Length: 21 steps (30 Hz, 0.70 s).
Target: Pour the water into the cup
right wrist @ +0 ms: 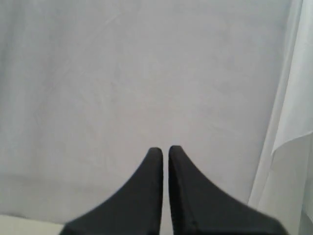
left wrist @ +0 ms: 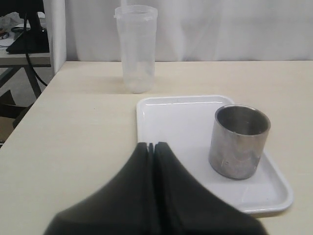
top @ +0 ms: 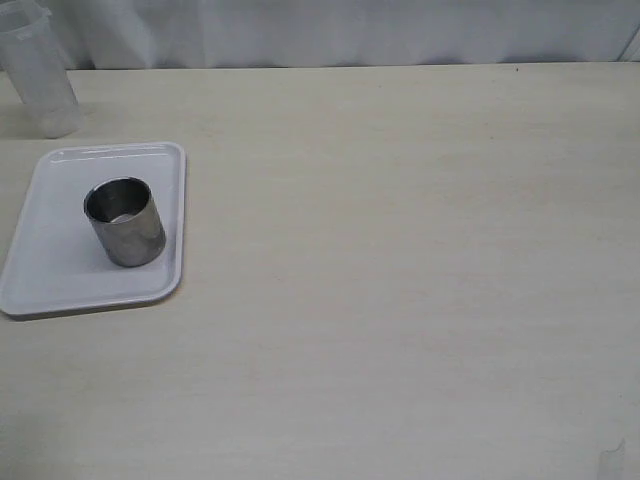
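A cream-coloured tabletop (top: pixel 400 300) fills nearly the whole exterior view, its surface matt and faintly streaked, with a white pleated curtain (top: pixel 350 30) closing off the room along the top edge of the frame. At the left of the frame a white rectangular tray (top: pixel 50 275) with rounded corners lies flat on the tabletop, its lower left corner running to the frame's edge. Behind the tray, in the upper left corner, a translucent plastic beaker (top: pixel 42 85) stands upright on the tabletop, apart from the tray, its rim cropped by the frame. The brushed-steel cup (top: pixel 126 222) stands upright on the tray, right of its middle, mouth up and dark inside. The water (left wrist: pixel 138 84) is hard to make out: only a faint clear layer at the beaker's base in the left wrist view. That view also catches dark equipment and cables (left wrist: pixel 29 44) beyond the tabletop's edge, cut off and unclear. The left end effector (left wrist: pixel 151 146) is closed and empty, its black tips together and pointing toward the tray; its height above the surface cannot be told. The right end effector (right wrist: pixel 165 149), also closed and empty, faces the curtain. A pale smudge (top: pixel 612 455) at the exterior view's lower right corner is too blurred to identify.
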Available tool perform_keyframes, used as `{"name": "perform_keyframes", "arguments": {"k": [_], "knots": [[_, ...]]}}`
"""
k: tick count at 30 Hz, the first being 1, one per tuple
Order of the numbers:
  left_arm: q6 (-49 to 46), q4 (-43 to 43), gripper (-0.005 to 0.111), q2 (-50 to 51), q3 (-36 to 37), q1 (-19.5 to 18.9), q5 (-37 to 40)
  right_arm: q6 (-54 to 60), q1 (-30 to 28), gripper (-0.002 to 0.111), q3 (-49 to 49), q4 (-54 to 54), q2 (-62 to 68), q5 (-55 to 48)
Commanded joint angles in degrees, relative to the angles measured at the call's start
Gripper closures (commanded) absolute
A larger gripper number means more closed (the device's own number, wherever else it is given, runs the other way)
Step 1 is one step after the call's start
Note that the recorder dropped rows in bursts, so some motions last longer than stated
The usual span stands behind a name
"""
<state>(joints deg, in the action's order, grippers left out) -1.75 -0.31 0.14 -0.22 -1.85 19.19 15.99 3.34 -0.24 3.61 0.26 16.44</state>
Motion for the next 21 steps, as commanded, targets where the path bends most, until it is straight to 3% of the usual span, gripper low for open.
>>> {"name": "perform_keyframes", "arguments": {"k": [1,21], "knots": [[0.3,-0.2,0.107,-0.1,0.2,0.5,-0.6,0.7,-1.3,0.104,0.2,-1.4,-0.3,-6.2],[0.3,-0.2,0.107,-0.1,0.2,0.5,-0.6,-12.4,-1.3,0.104,0.2,-4.6,-0.3,-31.4]]}}
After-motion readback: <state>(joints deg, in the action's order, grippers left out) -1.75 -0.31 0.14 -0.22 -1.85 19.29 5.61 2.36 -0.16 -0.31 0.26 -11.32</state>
